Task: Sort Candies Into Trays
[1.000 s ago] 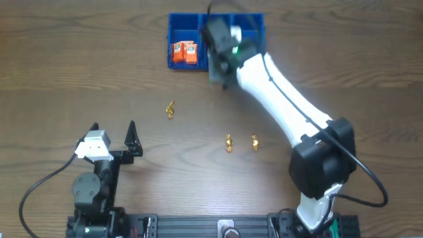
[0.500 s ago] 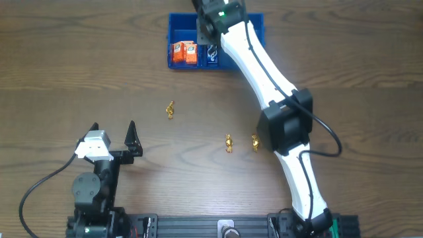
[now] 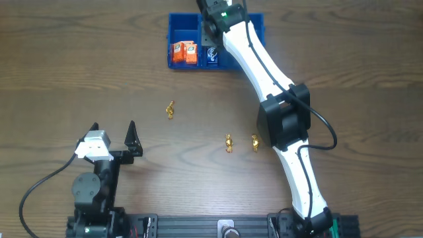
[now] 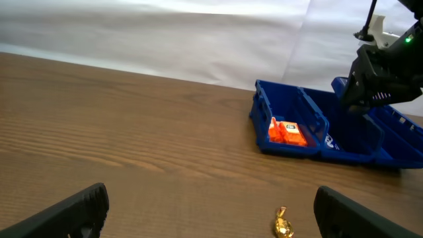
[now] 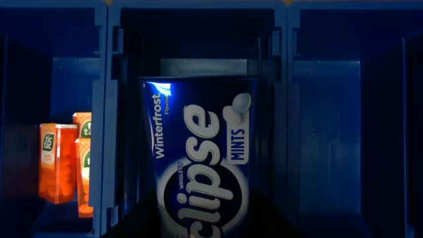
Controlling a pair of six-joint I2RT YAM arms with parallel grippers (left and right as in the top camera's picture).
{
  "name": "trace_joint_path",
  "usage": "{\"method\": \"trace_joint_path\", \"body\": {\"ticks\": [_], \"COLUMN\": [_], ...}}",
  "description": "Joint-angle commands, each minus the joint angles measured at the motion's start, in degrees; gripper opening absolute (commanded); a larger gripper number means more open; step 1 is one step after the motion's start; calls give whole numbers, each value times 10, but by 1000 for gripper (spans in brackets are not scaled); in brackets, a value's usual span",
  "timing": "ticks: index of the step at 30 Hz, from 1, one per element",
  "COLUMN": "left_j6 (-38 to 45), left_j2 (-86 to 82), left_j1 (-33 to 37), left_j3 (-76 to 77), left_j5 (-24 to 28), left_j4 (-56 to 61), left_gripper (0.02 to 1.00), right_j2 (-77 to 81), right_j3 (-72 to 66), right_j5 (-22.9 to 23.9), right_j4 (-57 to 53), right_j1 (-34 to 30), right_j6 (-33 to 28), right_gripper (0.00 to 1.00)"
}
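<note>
Right gripper (image 3: pixel 212 45) at tray (image 3: pixel 170 33), grip can't be told | left gripper (image 3: pixel 114 135) spread | mint tin (image 5: pixel 201 172) likely rigid, slick, light: pinch long sides

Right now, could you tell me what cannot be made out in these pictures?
Mint tin: lower end cut off by the right wrist view's dark bottom edge.
Orange boxes: count unclear, partly behind the tray's divider.
Gold candies: too small in the top view for detail.
</note>
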Motion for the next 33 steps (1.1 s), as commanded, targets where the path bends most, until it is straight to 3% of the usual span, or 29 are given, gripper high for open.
{"method": "trace_joint_path", "body": {"ticks": [1, 4, 8, 14, 18, 22, 33], "left_j6": [3, 3, 3, 3, 4, 3, 4], "left_j2": [-3, -3, -3, -3, -3, -3, -3], "left_j1": [2, 2, 2, 2, 2, 2, 2], "left_j3": [-9, -9, -9, -9, -9, -9, -9], "left_j5": [6, 6, 6, 6, 6, 6, 6], "left_j4": [-24, -24, -24, -24, -24, -24, -24], "left_gripper": [998, 998, 998, 998, 998, 998, 998], "right_j2": [2, 2, 1, -22, -43, -43, -43], "right_j3": [11, 11, 11, 11, 11, -4, -152], "right_j5": [3, 3, 1, 1, -2, -55, -81], "right_j4": [0, 3, 9, -1, -39, -84, -42], "right_j1": [0, 6, 14, 51, 108, 146, 213], "right_j6": [19, 19, 19, 16, 16, 22, 95], "right_gripper": [432, 658, 750, 772, 774, 779, 750]}}
